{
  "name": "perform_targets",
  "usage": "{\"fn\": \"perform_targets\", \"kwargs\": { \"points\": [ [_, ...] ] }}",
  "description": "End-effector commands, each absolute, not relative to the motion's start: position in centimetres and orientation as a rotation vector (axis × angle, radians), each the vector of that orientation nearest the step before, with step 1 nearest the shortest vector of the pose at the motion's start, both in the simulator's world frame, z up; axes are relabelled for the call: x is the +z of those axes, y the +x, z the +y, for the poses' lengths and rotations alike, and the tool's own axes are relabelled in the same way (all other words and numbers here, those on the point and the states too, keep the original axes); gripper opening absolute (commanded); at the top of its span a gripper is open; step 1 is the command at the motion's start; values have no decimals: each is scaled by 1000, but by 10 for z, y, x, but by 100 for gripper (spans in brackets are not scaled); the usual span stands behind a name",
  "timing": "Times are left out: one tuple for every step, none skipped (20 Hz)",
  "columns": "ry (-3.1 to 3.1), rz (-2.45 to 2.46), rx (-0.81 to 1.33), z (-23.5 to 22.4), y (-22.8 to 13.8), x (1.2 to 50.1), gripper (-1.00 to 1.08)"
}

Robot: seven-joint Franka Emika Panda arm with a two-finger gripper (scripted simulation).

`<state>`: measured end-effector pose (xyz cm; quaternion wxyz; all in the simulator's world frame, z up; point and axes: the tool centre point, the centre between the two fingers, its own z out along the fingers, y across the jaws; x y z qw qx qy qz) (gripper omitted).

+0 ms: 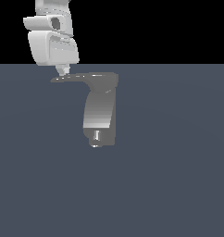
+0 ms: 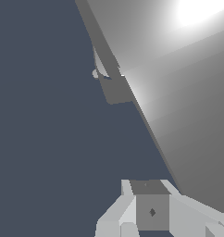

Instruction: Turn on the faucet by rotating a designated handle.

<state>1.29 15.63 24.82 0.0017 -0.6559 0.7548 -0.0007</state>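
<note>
My tool (image 1: pixel 63 70) sits at the pointed tip of the handle (image 1: pixel 84 77) atop the faucet (image 1: pixel 101 109) mid-surface, grip width I can't tell, apparently holding nothing; the turn looks barely begun.

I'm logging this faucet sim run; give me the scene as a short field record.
surface: plain grey-blue floor
faucet: grey body, shiny nozzle at its lower end
handle: thin flat lever tapering toward the exterior view's left
arm: white Panda above the handle's tip
gripper: fingertips at the lever's tip; contact and open or shut unclear
</note>
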Motion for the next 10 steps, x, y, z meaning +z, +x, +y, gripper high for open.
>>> {"fn": "perform_targets", "kwargs": {
  "points": [
    [-2063,2370,-1,159,3,248,-100],
    [-2063,2370,-1,159,0,248,-100],
    [-2063,2370,-1,160,-3,248,-100],
    [-2063,2370,-1,160,-6,248,-100],
    [-2063,2370,-1,161,-10,248,-100],
    [-2063,2370,-1,162,-13,248,-100],
    [-2063,2370,-1,162,-16,248,-100],
    [-2063,2370,-1,163,-19,248,-100],
    [-2063,2370,-1,163,-22,248,-100],
    [-2063,2370,-1,164,-25,248,-100]
  ]
}}
